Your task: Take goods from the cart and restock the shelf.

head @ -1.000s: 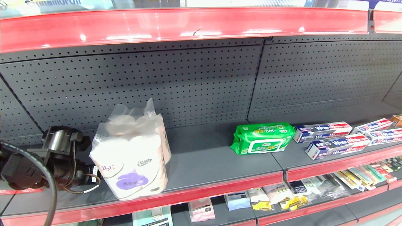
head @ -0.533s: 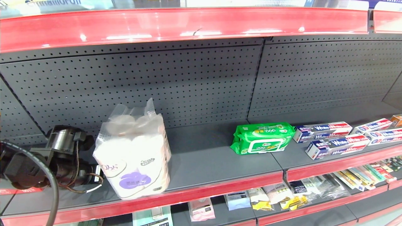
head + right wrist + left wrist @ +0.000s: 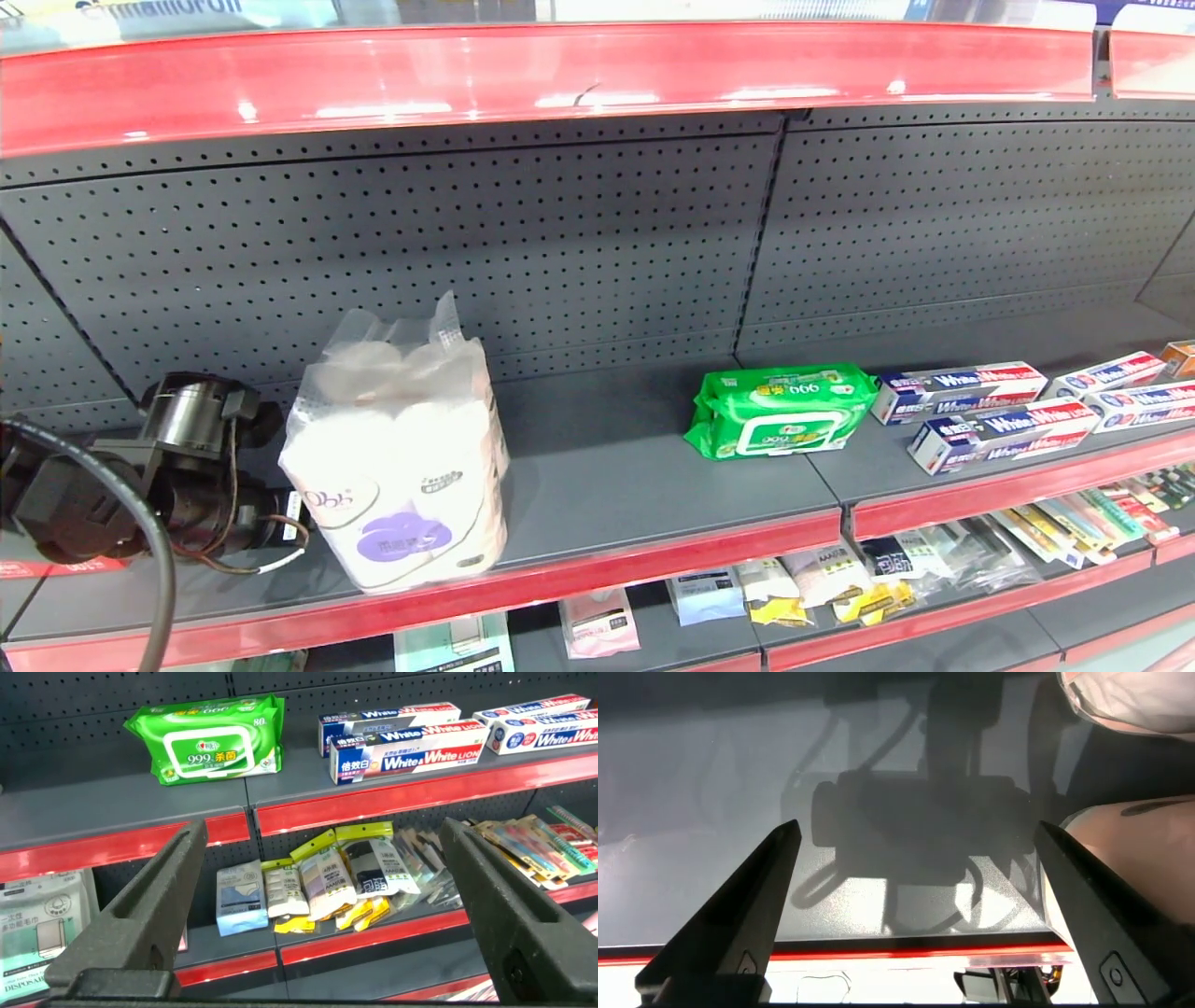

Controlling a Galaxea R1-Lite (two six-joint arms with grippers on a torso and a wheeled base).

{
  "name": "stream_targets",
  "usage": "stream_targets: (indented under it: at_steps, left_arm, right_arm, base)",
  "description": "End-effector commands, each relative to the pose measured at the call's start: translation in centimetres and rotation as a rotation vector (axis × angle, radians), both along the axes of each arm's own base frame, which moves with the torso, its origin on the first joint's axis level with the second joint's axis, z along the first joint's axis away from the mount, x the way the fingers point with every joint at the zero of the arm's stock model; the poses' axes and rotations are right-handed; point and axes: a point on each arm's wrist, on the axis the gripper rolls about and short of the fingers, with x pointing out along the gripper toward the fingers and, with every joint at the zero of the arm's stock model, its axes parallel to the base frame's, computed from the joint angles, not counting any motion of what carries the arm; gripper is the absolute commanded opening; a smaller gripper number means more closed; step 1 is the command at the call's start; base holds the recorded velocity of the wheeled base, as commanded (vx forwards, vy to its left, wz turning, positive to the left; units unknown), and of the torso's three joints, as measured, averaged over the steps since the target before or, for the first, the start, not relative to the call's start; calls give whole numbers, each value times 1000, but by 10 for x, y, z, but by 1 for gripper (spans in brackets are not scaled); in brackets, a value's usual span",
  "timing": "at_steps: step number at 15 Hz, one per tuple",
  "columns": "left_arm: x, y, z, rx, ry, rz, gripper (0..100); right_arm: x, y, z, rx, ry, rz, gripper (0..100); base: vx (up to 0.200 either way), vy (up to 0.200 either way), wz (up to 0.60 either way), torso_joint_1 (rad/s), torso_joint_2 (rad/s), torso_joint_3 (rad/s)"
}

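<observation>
Fronting pegboard (image 3: 560,233), the grey shelf (image 3: 607,476) holds a tissue pack (image 3: 401,476); left tool (image 3: 917,831) and right tool (image 3: 324,826) gape empty.

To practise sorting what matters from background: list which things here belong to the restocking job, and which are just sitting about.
Job in hand: toilet paper pack, standing near the front edge; grey shelf; left tool, open beside the pack.

Just there: green wet wipes pack; toothpaste boxes; small packets one level down; right tool, open and empty.
</observation>
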Motion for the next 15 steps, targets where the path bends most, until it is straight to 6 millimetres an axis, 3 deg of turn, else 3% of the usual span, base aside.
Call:
stream_targets:
  at_steps: [1, 11, 15]
  left_arm:
    - [-1, 0, 1, 0, -2, 1, 100]
    - [-1, -5, 2, 0, -7, -17, 100]
    - [-6, 6, 12, 7, -42, 14, 100]
  right_arm:
    - [0, 0, 0, 0, 1, 0, 100]
    - [0, 0, 0, 0, 1, 0, 100]
    - [0, 0, 0, 0, 0, 0, 100]
  base:
    - [0, 0, 0, 0, 0, 0]
    - [0, 0, 0, 0, 0, 0]
    - [0, 0, 0, 0, 0, 0]
